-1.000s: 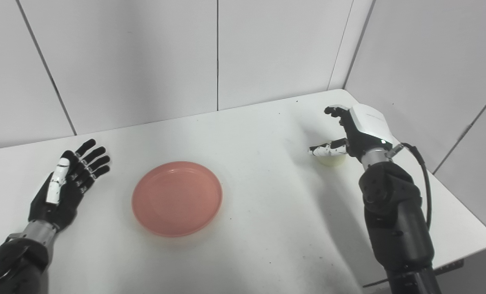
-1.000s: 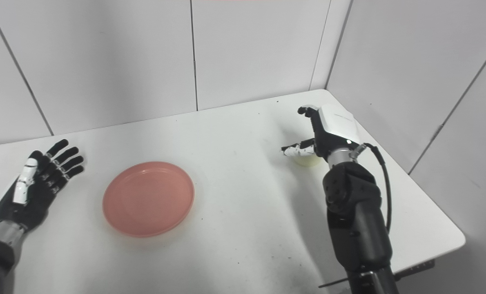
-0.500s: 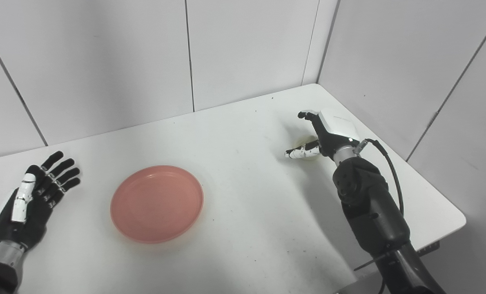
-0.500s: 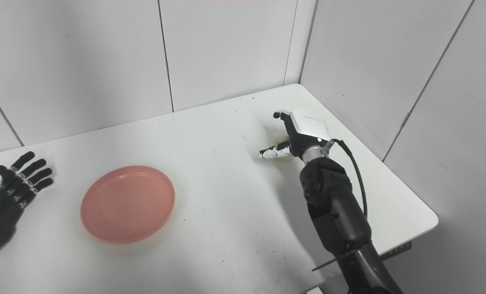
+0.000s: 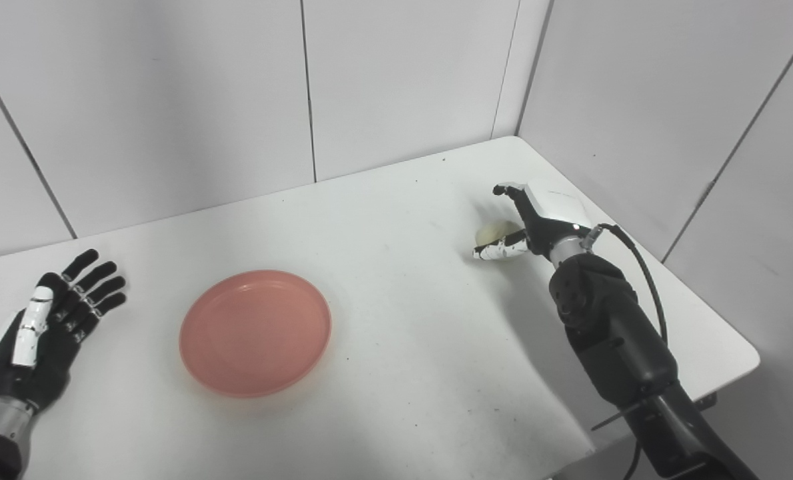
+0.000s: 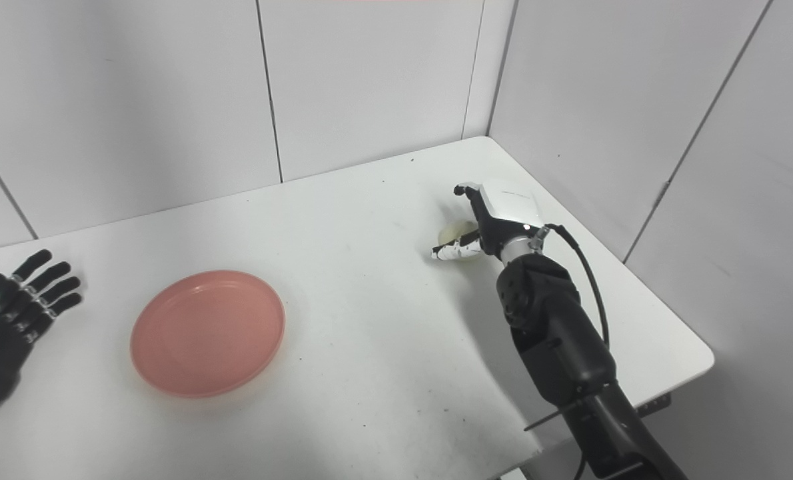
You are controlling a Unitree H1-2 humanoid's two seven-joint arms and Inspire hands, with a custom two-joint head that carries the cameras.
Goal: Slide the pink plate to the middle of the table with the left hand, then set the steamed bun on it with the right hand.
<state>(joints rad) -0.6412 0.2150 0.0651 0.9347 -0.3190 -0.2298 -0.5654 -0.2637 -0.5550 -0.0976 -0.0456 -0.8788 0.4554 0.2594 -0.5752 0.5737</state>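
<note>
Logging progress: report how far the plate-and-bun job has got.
Done: the plate lies near mid-table, empty; the left hand rests open, apart from it. In hand: the right hand is open around the bun, not gripping. Left: lift the bun onto the plate.

White table (image 5: 396, 220), grey panel walls behind. Pink plate (image 5: 255, 332) left of centre, nothing on it. Left hand (image 5: 43, 333) flat near left edge, fingers spread, well apart from plate. Right hand (image 5: 536, 220) cupped around steamed bun (image 5: 493, 233) at far right, thumb below bun, not closed.
</note>
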